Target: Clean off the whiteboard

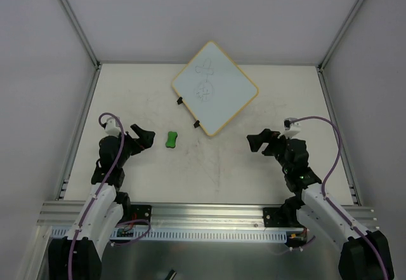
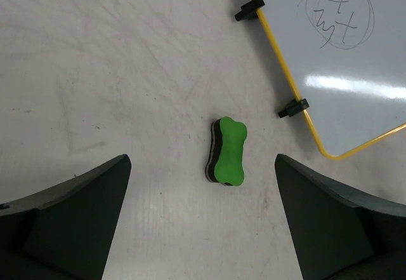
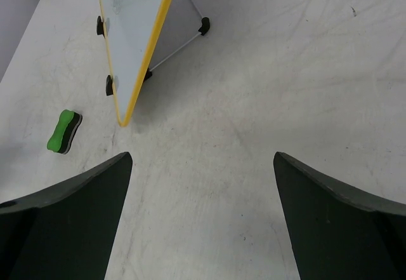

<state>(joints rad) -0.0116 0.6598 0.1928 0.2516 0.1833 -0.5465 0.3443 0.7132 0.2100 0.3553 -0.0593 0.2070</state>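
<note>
The whiteboard, white with a yellow rim, two black clips and faint dark doodles, stands turned like a diamond at the back middle of the table. It also shows in the left wrist view and the right wrist view. A green bone-shaped eraser lies in front of it to the left, also seen in the left wrist view and the right wrist view. My left gripper is open and empty, just left of the eraser. My right gripper is open and empty, right of the board's near corner.
The table is scuffed off-white. Grey walls with metal frame rails close in the left, right and back. An aluminium rail runs along the near edge by the arm bases.
</note>
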